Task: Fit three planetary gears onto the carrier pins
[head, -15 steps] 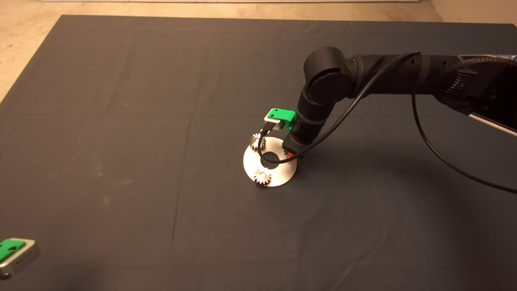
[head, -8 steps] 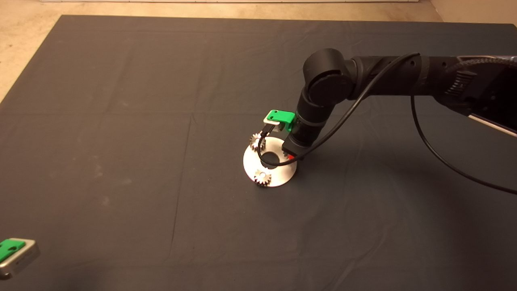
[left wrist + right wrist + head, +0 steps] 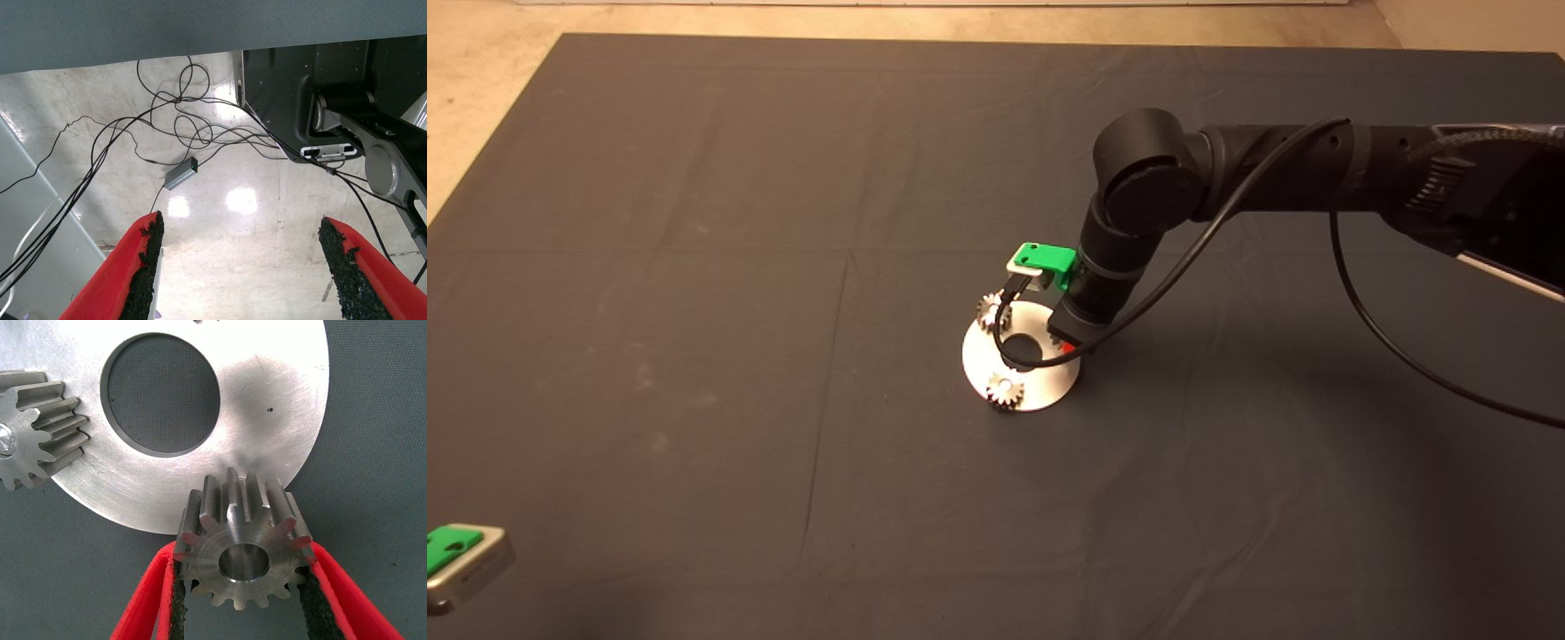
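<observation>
Toothed steel gear – red fingers – brushed disc

Right claw edged slightly nearer

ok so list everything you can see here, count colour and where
planetary gears: three, shiny silver; two seated at the disc's rim, one on its far-left edge and one on its near edge; the third is clamped in the right gripper, over the disc's right edge
carrier disc: one, flat silver, large centre hole, on the middle of the mat
carrier pins: only one tip shows, inside the near gear's hole
mat: one, dark grey, covering the table
floor: pale and glossy, with tangled black cables and a small grey box
right gripper: green with red fingers, on a black arm, shut on the third gear
left gripper: green, parked at the mat's lower left, fingers open
</observation>
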